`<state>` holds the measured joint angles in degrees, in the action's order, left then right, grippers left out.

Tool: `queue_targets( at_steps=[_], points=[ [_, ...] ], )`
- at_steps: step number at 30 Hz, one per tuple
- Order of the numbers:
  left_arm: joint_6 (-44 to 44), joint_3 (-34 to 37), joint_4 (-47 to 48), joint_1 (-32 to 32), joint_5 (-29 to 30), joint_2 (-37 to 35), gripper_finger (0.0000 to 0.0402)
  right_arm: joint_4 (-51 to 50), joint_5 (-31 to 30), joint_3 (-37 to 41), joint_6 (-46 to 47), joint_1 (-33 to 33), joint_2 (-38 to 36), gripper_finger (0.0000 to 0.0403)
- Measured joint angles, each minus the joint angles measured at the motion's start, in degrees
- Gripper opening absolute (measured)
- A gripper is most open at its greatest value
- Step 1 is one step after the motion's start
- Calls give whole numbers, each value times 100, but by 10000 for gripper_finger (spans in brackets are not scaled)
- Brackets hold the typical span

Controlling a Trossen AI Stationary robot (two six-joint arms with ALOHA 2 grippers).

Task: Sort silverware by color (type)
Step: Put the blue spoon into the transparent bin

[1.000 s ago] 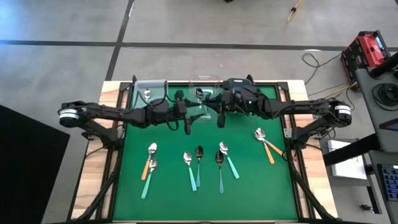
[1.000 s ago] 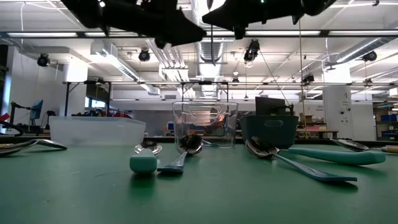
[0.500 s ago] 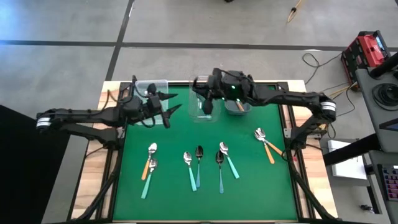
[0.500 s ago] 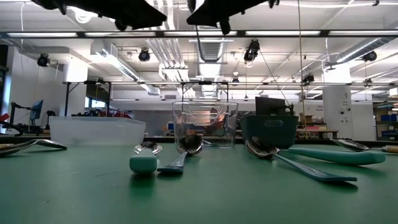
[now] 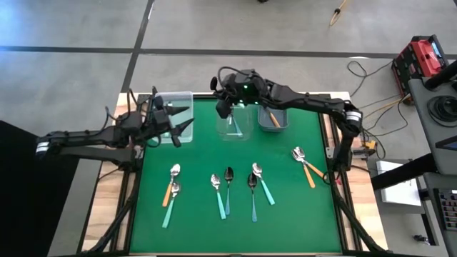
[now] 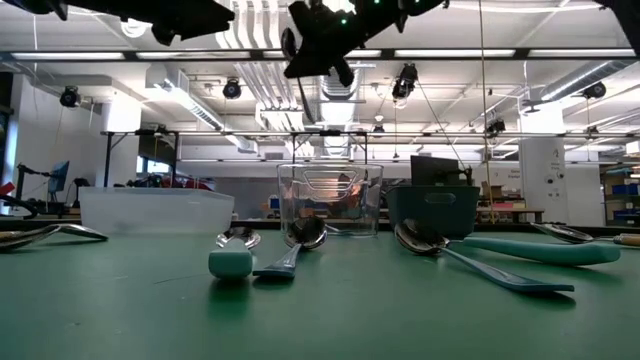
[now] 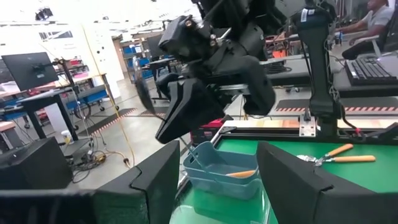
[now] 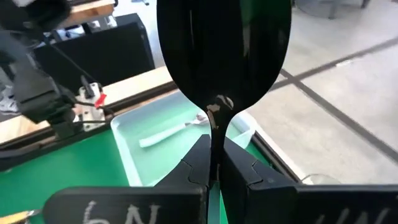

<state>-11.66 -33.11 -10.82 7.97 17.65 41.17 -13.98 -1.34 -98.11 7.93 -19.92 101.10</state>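
Spoons lie scattered over the near half of the green table mat (image 5: 285, 193): an orange-handled spoon (image 5: 171, 185) and a mint one (image 5: 170, 205) at the left, four teal-handled spoons (image 5: 239, 189) in the middle, and an orange-handled pair (image 5: 305, 165) at the right. Each has a small metal bowl, some silver and some dark, on a thin plastic handle. One more, a dark-bowled spoon (image 8: 221, 46), stands upright, bowl up, pinched by its neck between the right gripper (image 8: 214, 163)'s closed fingers.

Along the far edge stand three bins: a pale left bin (image 5: 187, 96) holding a silver spoon, a clear middle bin (image 5: 243, 132), and a grey right bin (image 5: 283, 125) with an orange handle inside.

The right arm stretches across from the right side, its gripper raised over the far side of the clear middle bin. The left gripper (image 5: 182, 120) is held level, high above the left bin, its arm reaching in from the left, fingers (image 7: 155, 180) spread apart and holding nothing.
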Motion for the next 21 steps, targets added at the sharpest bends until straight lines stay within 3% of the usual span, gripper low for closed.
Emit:
queue_targets(
  at_steps=[21],
  points=[
    [-180, 178, 137, 1, 4, -328, 197, -1166, -337, -264, 876, -315, 768, 9]
  ],
)
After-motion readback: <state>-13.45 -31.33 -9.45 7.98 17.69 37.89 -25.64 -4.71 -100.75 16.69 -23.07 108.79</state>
